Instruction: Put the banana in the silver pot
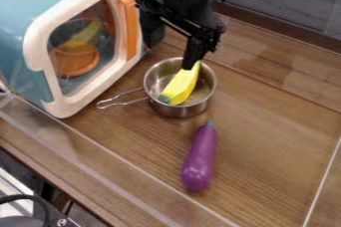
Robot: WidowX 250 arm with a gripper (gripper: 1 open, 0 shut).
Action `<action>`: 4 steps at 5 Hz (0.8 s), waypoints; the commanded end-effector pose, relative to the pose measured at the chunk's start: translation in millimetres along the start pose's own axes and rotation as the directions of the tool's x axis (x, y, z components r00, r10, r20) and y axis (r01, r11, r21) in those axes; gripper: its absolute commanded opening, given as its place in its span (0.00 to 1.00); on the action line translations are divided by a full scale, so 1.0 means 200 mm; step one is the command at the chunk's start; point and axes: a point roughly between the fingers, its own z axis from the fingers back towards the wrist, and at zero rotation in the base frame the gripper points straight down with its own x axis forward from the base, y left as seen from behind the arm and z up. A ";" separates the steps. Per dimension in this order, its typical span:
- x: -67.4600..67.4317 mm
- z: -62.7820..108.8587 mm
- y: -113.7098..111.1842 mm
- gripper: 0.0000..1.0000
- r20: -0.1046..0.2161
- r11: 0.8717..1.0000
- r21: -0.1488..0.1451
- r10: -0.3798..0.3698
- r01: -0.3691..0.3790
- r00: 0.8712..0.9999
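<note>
The yellow banana (182, 84) leans inside the silver pot (170, 110), its upper end sticking up over the rim. The pot stands on the wooden table in front of the toy microwave, with its wire handle (118, 100) pointing left. My black gripper (173, 52) hangs just above the pot, pointing steeply down, open with nothing between its fingers. One fingertip (196, 58) is right at the banana's upper end; I cannot tell whether it touches.
A toy microwave (54, 32) in teal and white, with an orange bowl (78, 62) behind its door, stands close to the left of the pot. A purple toy eggplant (200, 157) lies in front of the pot. The table's front edge runs along the bottom left.
</note>
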 end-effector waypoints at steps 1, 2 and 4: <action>0.03 0.09 0.02 1.00 0.056 1.000 -0.004 0.008 -0.007 0.998; 0.01 0.07 0.00 1.00 0.046 1.000 -0.008 0.020 -0.019 0.999; -0.04 0.03 -0.01 1.00 0.025 0.999 -0.016 0.051 -0.050 0.998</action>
